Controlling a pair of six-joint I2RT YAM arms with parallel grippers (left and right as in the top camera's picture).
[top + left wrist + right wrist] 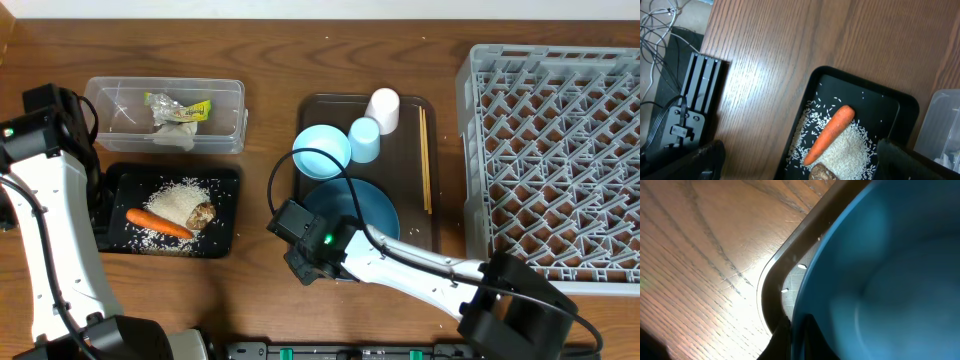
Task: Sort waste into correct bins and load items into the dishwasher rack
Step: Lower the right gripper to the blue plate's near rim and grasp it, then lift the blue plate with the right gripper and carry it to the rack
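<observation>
Plate [880, 270], dark blue: my right gripper [797, 325] is clamped on its rim; my left gripper [800, 150] hangs wide apart over the carrot [830, 134]

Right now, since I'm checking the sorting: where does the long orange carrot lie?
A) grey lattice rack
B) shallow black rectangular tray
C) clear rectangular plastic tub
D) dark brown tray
B: the orange carrot lies among white rice grains in the shallow black tray.

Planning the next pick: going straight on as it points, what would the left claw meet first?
Likely the carrot, lying on rice in the black tray; depth is unclear.
</observation>
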